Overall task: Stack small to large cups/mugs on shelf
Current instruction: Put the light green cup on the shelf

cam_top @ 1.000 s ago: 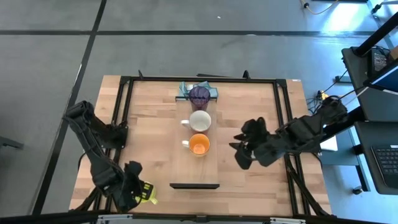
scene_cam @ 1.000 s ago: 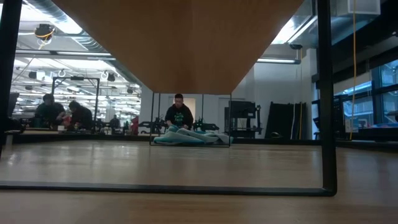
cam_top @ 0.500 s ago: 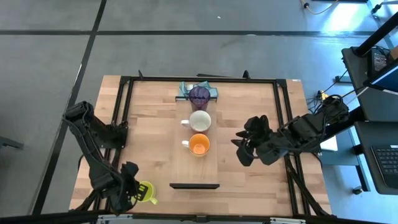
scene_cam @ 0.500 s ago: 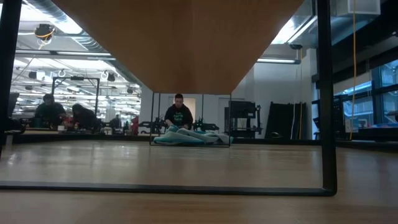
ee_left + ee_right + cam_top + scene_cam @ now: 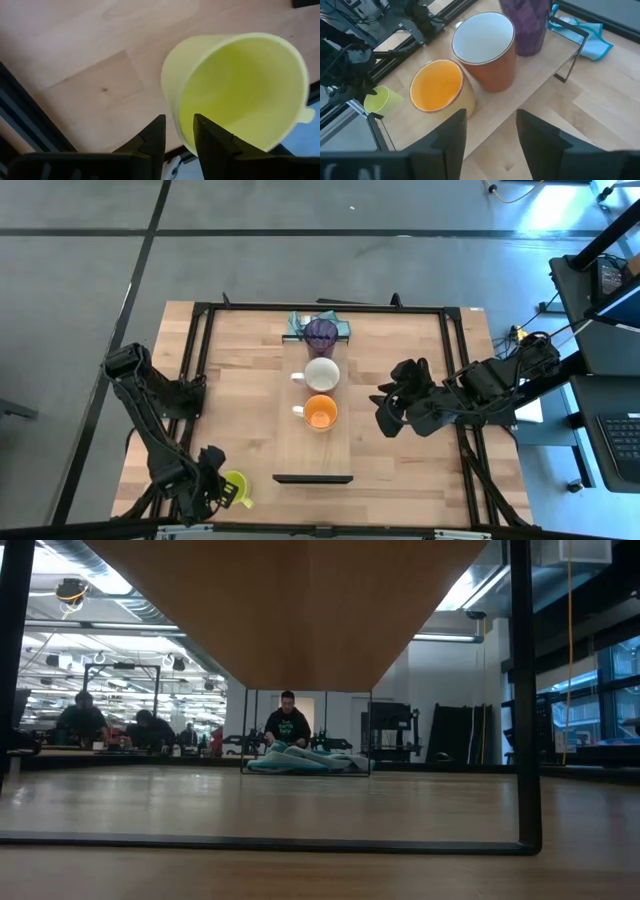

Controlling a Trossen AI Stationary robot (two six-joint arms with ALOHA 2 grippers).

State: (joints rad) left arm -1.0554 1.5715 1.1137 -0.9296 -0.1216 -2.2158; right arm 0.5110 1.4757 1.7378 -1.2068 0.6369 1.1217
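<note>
The yellow-green mug (image 5: 236,488) (image 5: 240,90) stands upright on the table at the near left corner. My left gripper (image 5: 222,491) (image 5: 179,131) points down over its rim, open. One finger is inside the mug and one outside, with a gap to the wall on each side. On the pale shelf (image 5: 300,450) three vessels stand in a row: the purple tumbler (image 5: 321,335) farthest, then the red mug with a white inside (image 5: 322,373), then the orange mug (image 5: 320,413). My right gripper (image 5: 385,418) (image 5: 492,142) hovers open to the right of the shelf, near the orange mug.
A teal cloth (image 5: 300,325) lies at the shelf's far end. The shelf's near end carries a dark strip (image 5: 313,478). Black frame rails (image 5: 200,360) run along the table's sides. The table's near edge is close to the yellow-green mug. People sit in the room beyond (image 5: 288,720).
My left gripper has come down over the yellow-green mug and shifted a little toward the table's left edge, so more of the mug now shows beside it. The mug has stayed where it was.
</note>
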